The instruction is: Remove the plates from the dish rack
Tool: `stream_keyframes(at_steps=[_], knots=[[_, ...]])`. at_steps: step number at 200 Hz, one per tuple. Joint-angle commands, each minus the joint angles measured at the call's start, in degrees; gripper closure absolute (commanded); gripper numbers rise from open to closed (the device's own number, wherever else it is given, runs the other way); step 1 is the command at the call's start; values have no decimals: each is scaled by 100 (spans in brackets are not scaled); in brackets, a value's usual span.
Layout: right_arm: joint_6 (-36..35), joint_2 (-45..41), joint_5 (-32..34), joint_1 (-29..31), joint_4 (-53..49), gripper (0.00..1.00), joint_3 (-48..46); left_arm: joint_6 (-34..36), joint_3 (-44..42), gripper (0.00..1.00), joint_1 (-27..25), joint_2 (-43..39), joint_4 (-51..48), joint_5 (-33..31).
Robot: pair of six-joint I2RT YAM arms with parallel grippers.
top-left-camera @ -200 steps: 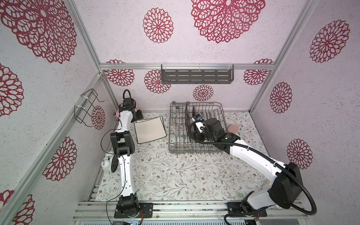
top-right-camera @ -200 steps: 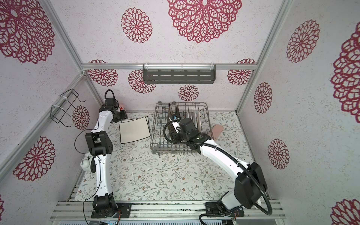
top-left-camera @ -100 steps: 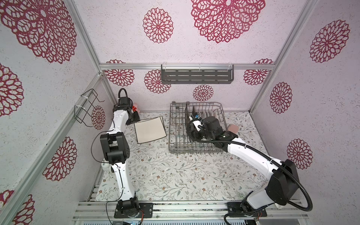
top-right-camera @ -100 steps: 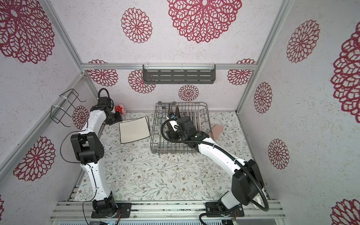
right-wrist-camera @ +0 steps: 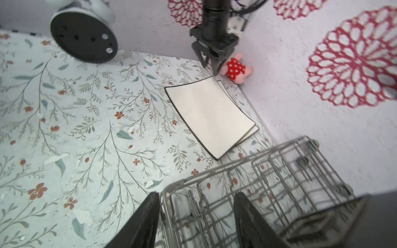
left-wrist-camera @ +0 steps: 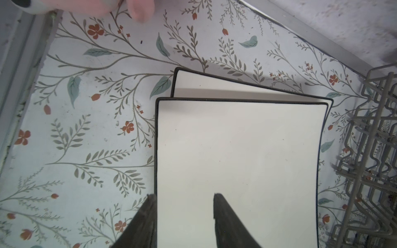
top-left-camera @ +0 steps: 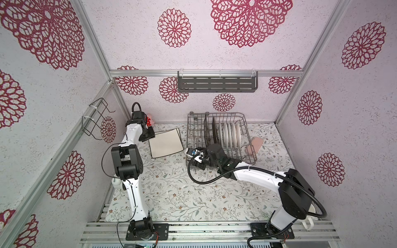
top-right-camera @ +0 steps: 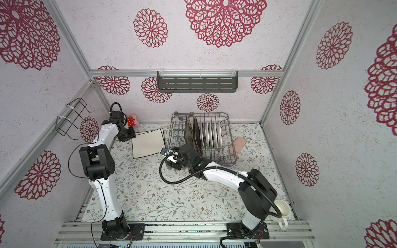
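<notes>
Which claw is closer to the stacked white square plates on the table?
Left. The left claw hangs over the edge of the white square plates; the right claw is farther off, at the dish rack front corner.

Pale, rough walls [top-left-camera: 236,53] printed with big crimson flower medallions close in on three sides, joined by silver metal bars [top-left-camera: 150,73]. A dark grey slotted shelf [top-left-camera: 217,84] hangs on the back wall, and a thin black wire holder [top-left-camera: 93,119] on the left wall. The bench [top-left-camera: 182,193] has a leafy floral covering, with metal rails [top-left-camera: 214,228] along its front.
</notes>
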Motion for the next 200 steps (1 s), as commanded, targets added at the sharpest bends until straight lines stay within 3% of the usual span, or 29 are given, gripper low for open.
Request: stream_keyframes(at_steps=[1, 86, 200], knots=[[-885, 522, -176, 101, 881, 38, 458, -12, -9, 54, 101, 188, 129, -86], [-1469, 2287, 25, 437, 1352, 38, 1958, -91, -96, 57, 248, 467, 415, 187], [-1454, 2692, 359, 511, 1598, 39, 2106, -197, 39, 57, 256, 793, 611, 508]])
